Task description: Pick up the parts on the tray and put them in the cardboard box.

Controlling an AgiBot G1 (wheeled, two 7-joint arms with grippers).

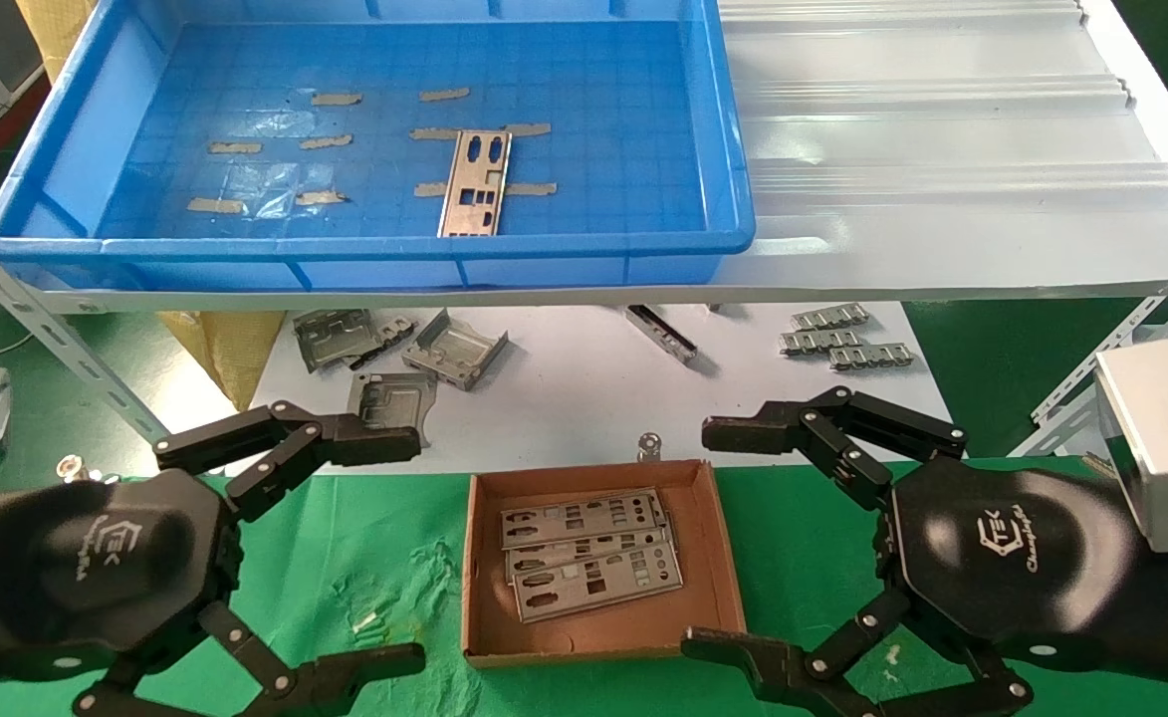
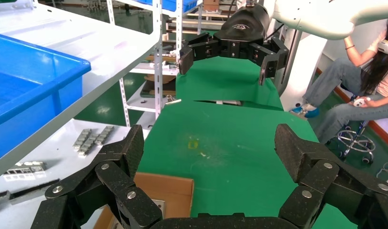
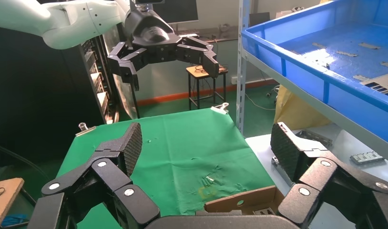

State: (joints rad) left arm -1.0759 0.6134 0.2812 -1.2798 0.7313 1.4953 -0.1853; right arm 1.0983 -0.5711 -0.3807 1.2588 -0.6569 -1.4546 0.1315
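Thin flat silver metal plates punched with round and rectangular cut-outs are the parts here: one part (image 1: 475, 185) lies alone on the grid floor of the large shallow blue plastic tray (image 1: 76, 234), right of centre among tan tape scraps (image 1: 331, 142), with its long side running near to far. The tray sits on a white metal shelf (image 1: 942, 149) at the far side. Several more plates (image 1: 588, 554) are stacked, overlapping and slightly fanned, inside the small shallow brown cardboard box (image 1: 484, 637), which rests on the green cloth (image 1: 364, 558) in the near middle.

The left gripper (image 1: 418, 551) hovers just left of the box with its black fingers spread wide, holding nothing. The right gripper (image 1: 691, 539) hovers just right of the box, likewise spread wide and empty. In each wrist view the other claw shows across the cloth, also splayed.

On the white surface under the shelf lie bent grey metal brackets (image 1: 454, 351) to the left and small ridged metal strips (image 1: 847, 342) to the right, beyond the box
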